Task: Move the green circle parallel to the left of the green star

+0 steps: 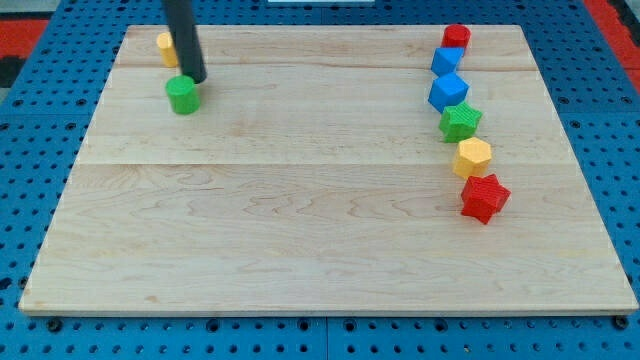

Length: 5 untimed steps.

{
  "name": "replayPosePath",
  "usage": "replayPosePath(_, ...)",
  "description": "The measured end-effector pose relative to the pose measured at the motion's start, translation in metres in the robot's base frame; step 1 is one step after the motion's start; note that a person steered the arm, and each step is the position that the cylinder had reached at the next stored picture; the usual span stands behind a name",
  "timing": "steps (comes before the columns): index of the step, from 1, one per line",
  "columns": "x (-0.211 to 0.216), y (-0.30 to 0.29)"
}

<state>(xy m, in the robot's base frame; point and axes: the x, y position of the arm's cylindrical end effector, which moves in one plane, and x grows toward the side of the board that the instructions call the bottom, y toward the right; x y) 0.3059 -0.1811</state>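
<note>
Your rod has no jaws; my tip (196,80) touches the green circle (183,95) at its upper right, near the bench's (300,230) top-left. The green star (460,122) sits far right. Come around and push gently toward the view's bottom, level with the star.

A single camera looked down at an angle on a pale wooden board (320,230) from beyond its near edge, facing toward the far edge at the view's top. It stood far enough back to take in almost the whole board, with blue pegboard (30,200) showing around it. The board's far edge looked narrower than its near edge. No second view existed.
</note>
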Motion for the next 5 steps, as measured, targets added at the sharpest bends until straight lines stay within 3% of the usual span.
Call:
replayPosePath(2,-0.024,-0.029)
replayPosePath(3,-0.01,-0.053)
replayPosePath(5,0.069,0.008)
